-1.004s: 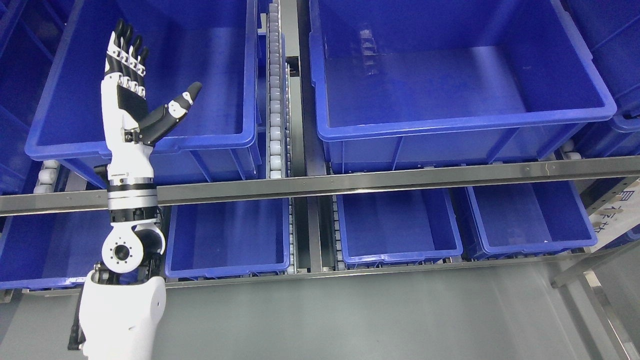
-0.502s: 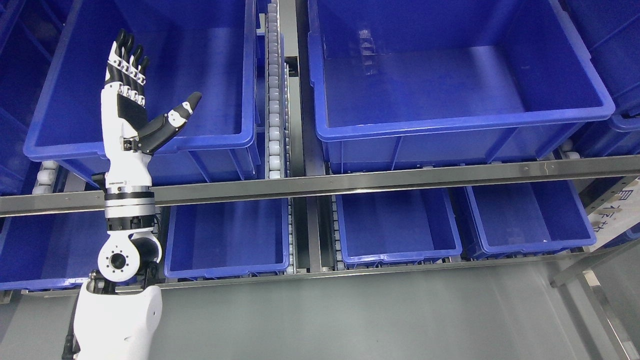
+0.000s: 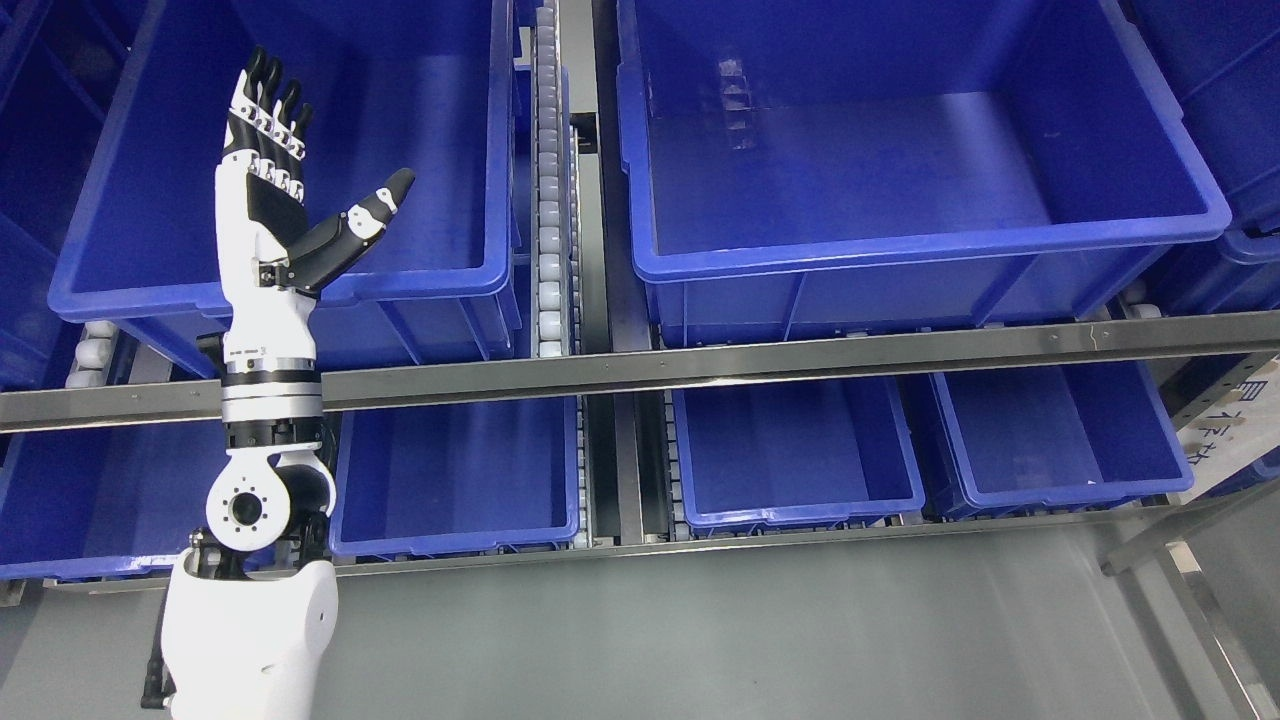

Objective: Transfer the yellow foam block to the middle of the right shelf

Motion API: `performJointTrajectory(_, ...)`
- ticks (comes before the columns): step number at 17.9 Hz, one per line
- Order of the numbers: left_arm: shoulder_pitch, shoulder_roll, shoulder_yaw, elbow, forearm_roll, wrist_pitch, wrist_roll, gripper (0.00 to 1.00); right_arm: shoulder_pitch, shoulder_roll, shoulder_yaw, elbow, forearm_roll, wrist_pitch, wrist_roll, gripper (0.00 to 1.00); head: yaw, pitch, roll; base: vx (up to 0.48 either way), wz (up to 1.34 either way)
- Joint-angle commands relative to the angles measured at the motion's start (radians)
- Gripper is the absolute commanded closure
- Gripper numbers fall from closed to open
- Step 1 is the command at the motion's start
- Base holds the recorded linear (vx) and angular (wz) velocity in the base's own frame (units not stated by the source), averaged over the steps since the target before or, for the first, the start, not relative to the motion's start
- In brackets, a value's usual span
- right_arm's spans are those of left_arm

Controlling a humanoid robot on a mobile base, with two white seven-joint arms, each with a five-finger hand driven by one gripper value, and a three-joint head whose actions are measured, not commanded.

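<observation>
No yellow foam block shows anywhere in the head view. My left hand (image 3: pixel 300 170) is raised upright in front of the big blue bin (image 3: pixel 470 285) on the upper left of the shelf. Its fingers (image 3: pixel 270 110) point straight up and the thumb (image 3: pixel 365 215) sticks out to the right, with nothing held. The white forearm rises from the lower left of the picture. The large blue bin (image 3: pixel 930 250) on the upper right holds nothing that I can see. My right arm does not show.
A steel rail (image 3: pixel 760 358) runs across the shelf front between the two levels. Four smaller blue bins (image 3: pixel 455 540) (image 3: pixel 795 510) (image 3: pixel 1060 490) sit on the lower level. A roller track (image 3: pixel 550 200) divides the upper bins. Grey floor (image 3: pixel 750 630) lies below.
My left hand has shifted slightly right since half a second ago, still spread and holding nothing.
</observation>
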Motion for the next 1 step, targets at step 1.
performJointTrajectory(1, -0.005, -0.001, 0.007, -0.012, 0.000, 0.003, 0.000, 0.01, -0.003, -0.017, 0.000, -0.017, -0.001, -0.004, 0.000, 0.00, 0.0000, 0.000, 0.000, 0.000, 0.00)
